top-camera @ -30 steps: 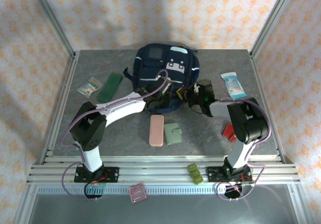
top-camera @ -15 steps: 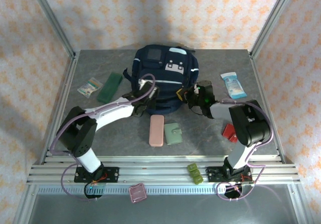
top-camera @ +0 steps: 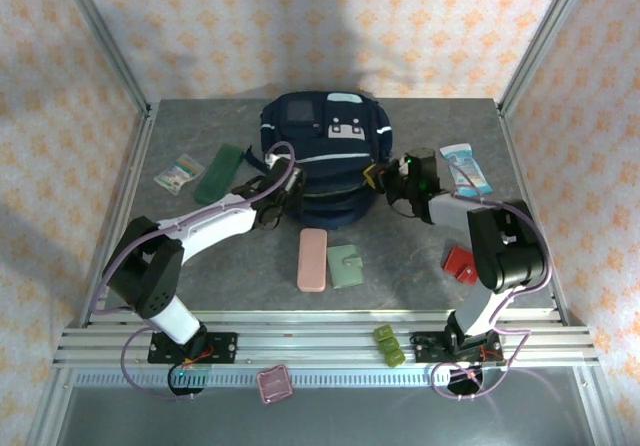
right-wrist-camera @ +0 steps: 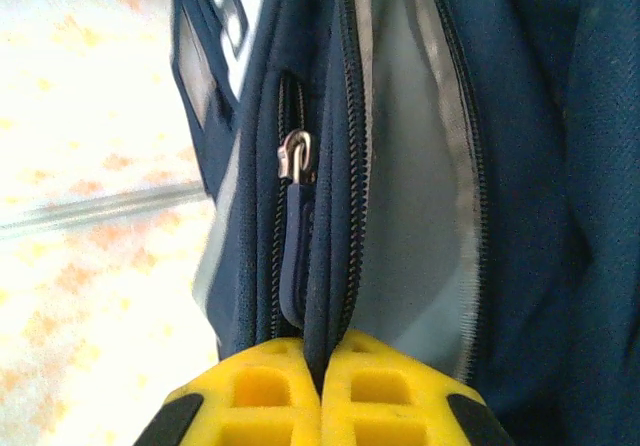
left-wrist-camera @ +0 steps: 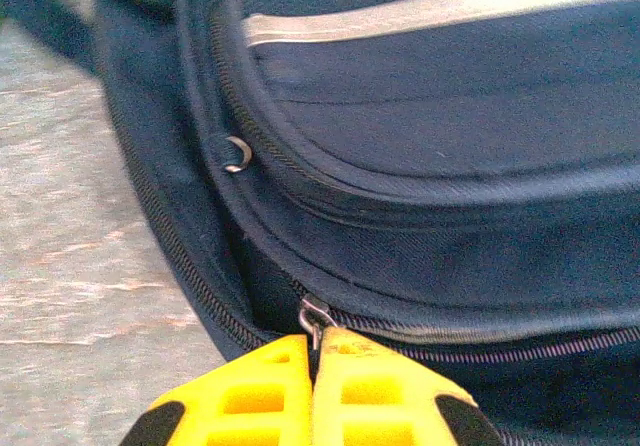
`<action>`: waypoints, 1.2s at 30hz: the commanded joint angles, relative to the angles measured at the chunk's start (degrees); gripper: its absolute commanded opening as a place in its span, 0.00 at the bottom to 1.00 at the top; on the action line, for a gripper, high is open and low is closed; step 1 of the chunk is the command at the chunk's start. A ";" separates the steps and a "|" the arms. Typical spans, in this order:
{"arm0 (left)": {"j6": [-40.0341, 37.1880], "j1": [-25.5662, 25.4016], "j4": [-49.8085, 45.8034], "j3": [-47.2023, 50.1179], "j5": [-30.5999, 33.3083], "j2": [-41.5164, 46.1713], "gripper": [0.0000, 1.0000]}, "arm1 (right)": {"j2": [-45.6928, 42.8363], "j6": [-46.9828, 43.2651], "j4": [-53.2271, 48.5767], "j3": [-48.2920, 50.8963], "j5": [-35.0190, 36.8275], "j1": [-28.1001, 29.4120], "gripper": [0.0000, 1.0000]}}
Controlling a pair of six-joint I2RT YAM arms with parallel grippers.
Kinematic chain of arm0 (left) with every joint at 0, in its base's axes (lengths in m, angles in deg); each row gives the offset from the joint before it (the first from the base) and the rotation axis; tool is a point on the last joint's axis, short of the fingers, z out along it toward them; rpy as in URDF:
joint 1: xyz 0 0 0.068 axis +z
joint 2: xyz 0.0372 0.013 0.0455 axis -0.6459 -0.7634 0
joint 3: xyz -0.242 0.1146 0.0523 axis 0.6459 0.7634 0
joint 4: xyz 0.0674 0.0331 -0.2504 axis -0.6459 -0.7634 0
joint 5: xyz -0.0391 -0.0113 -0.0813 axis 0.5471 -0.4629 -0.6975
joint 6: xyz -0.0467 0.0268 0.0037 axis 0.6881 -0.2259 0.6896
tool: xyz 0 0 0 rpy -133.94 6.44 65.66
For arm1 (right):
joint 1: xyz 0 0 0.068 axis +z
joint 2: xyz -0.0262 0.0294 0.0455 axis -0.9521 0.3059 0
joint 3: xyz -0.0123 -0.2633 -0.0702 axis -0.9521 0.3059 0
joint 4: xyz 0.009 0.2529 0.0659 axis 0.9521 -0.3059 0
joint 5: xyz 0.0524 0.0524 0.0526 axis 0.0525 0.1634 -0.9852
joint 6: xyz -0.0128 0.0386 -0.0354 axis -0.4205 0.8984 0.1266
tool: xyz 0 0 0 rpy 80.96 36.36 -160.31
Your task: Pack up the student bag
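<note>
left arm swung leftward since a second ago | student bag (top-camera: 322, 151) rear centre, between both arms | left gripper (left-wrist-camera: 313, 351) pinches zip pull (left-wrist-camera: 312, 315); right gripper (right-wrist-camera: 322, 354) clamps bag's side zip edge; both arms stretched low

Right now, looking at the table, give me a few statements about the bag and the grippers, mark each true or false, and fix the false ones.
1. The left gripper is shut on a metal zipper pull of the student bag. True.
2. The right gripper is open and clear of the bag. False: it is shut, pinching the bag's fabric edge beside a zipper.
3. A pink case lies next to a green wallet on the table, nearer the arms than the bag. True.
4. The red item sits on top of the bag. False: it lies on the table beside the right arm.
</note>
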 commanded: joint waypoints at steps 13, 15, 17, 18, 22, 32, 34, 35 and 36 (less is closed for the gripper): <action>3.77 -6.11 5.48 -5.25 -6.08 -4.05 0.00 | -1.95 -0.37 5.93 1.30 4.20 9.36 0.41; 3.97 -6.11 5.69 -4.56 -5.81 -3.64 0.00 | -0.49 0.46 6.91 1.30 4.12 10.95 0.35; 4.15 -6.11 5.36 -4.05 -4.56 -3.18 0.00 | 1.33 0.26 6.04 0.34 4.13 11.89 0.14; 4.23 -6.11 5.07 -3.73 -3.62 -2.94 0.00 | 1.93 0.42 5.99 0.19 3.99 11.94 0.05; 3.72 -5.31 2.16 -2.48 1.83 -1.85 0.00 | 2.05 0.51 5.99 0.19 4.60 11.79 0.00; 4.23 8.63 2.50 4.10 5.49 1.65 0.00 | -3.26 0.53 6.61 4.25 7.40 8.87 0.00; 4.77 11.44 2.48 3.19 6.45 0.68 0.00 | -4.03 0.49 6.70 4.56 7.36 8.86 0.00; 5.18 12.79 2.55 2.49 7.46 0.09 0.00 | -4.49 0.57 7.09 4.90 7.41 8.87 0.00; 5.33 13.80 3.00 1.98 7.88 -0.46 0.00 | -4.73 0.59 7.36 5.17 7.45 8.86 0.00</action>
